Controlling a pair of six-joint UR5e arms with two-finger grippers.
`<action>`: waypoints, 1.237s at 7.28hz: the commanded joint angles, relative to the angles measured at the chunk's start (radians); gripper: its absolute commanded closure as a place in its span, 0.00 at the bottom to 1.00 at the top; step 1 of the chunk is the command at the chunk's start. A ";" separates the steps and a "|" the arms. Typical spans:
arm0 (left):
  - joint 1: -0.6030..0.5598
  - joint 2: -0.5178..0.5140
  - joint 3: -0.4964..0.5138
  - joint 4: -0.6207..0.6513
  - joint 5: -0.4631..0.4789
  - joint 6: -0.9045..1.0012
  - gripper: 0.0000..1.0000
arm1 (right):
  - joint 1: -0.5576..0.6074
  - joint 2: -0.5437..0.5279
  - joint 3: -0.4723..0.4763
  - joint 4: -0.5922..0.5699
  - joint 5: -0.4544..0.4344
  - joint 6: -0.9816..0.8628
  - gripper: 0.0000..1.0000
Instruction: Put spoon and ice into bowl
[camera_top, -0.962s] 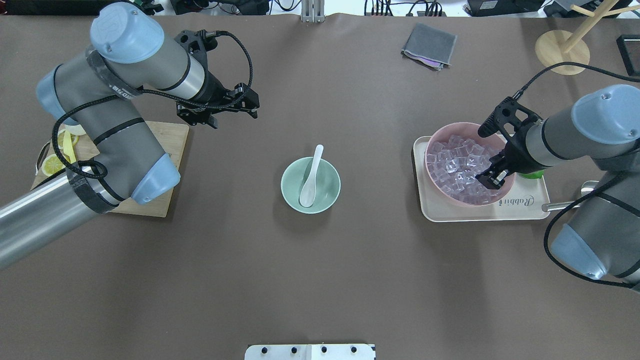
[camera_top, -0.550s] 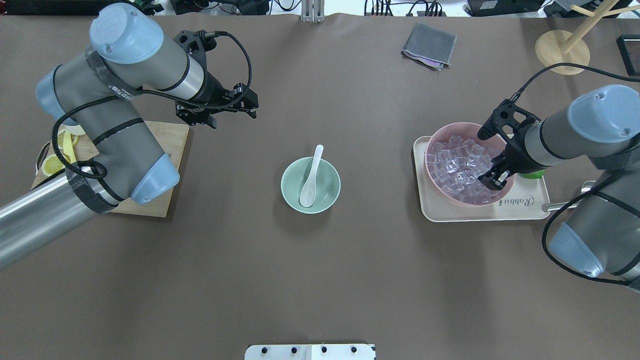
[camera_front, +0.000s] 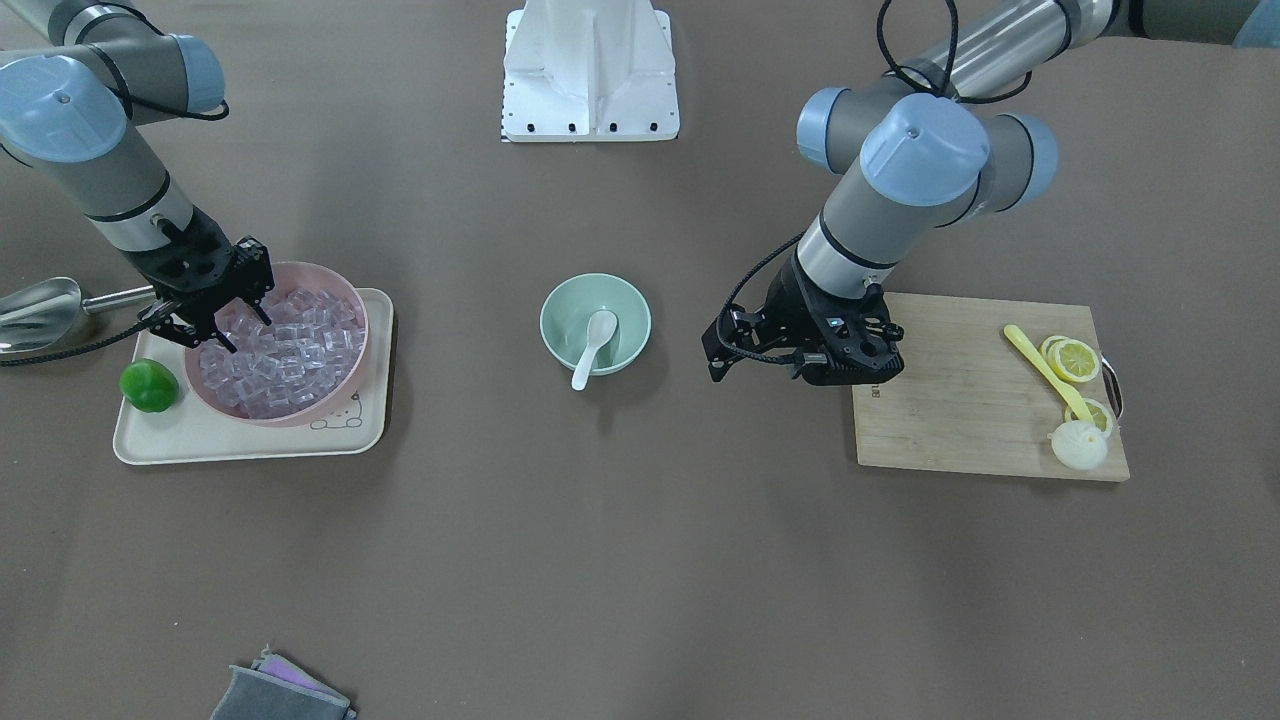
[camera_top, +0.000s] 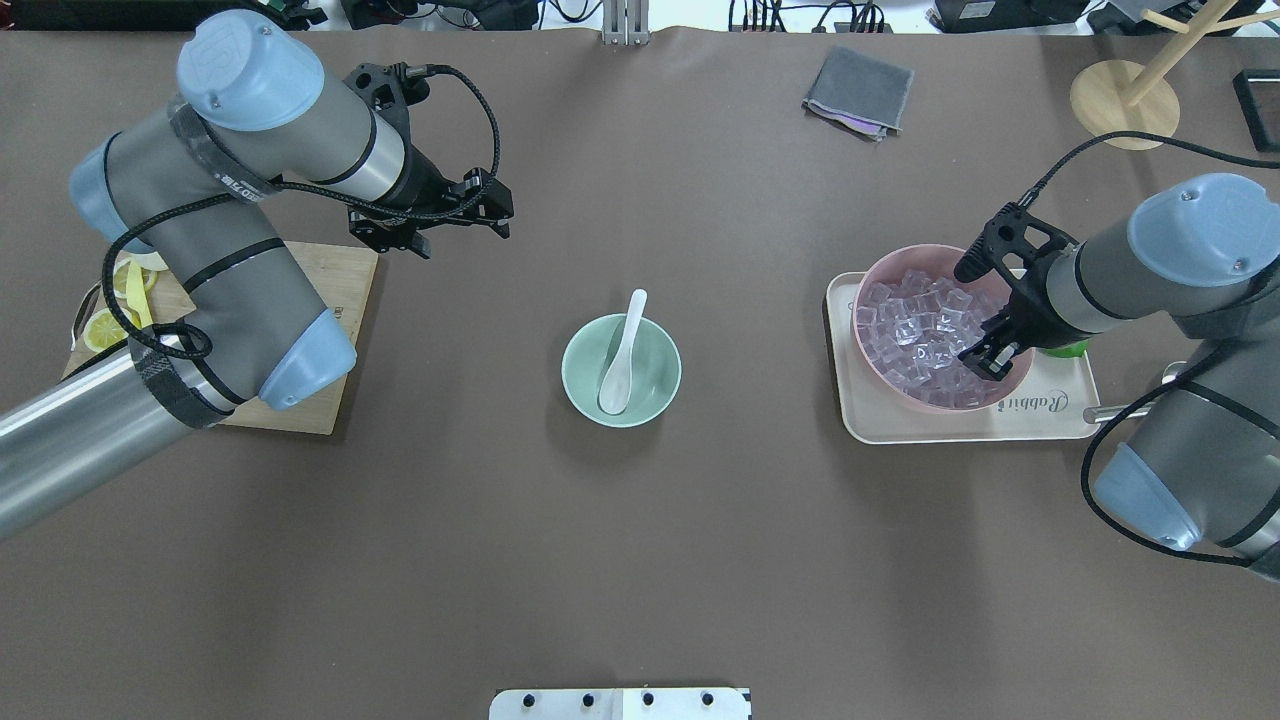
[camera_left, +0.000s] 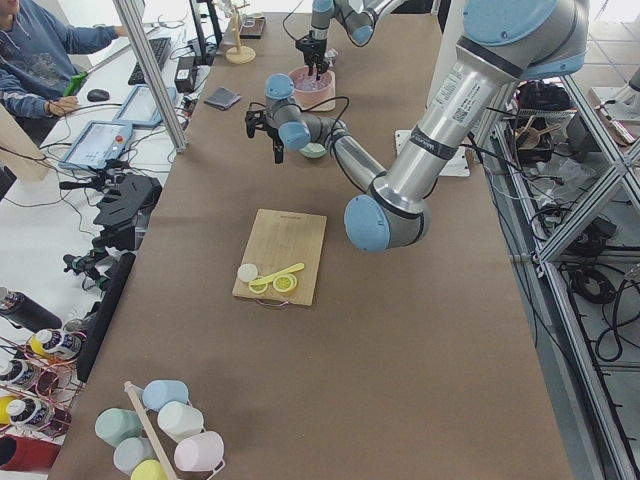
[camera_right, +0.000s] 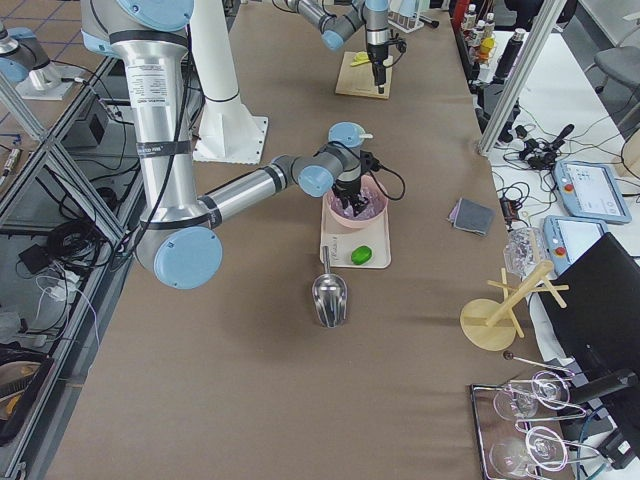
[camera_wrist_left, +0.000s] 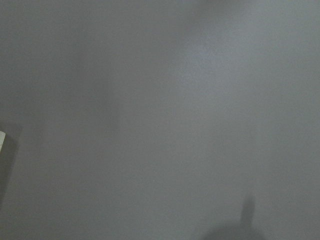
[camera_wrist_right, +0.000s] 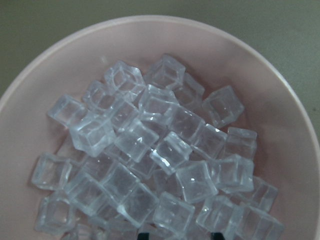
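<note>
Right gripper (camera_top: 988, 358) is hovering, jaws apart, over the pink bowl (camera_top: 935, 406), with ice (camera_top: 915, 335) sitting straight below it.

The overhead camera is looking forward and down from behind the robot, taking in the middle part of the brown table (camera_top: 640, 560), and the front-facing one is staring steeply back from across it. Both are sharing the small round mint-green bowl (camera_top: 655, 380) at centre. The side cameras are sighting along the table from either end, well back. The left wrist camera is pressing close on bare tabletop, while the right one is peering down, very near, into the large round pink bowl (camera_wrist_right: 265, 110), also showing overhead.
</note>
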 joint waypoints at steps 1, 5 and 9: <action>0.000 -0.001 0.000 -0.001 0.000 0.001 0.03 | 0.002 0.000 0.003 0.000 0.005 0.001 1.00; -0.050 -0.004 0.000 -0.005 -0.012 0.035 0.03 | 0.089 0.030 0.061 -0.041 0.127 0.028 1.00; -0.231 0.168 -0.043 0.001 -0.202 0.383 0.03 | -0.164 0.397 0.005 -0.150 -0.080 0.556 1.00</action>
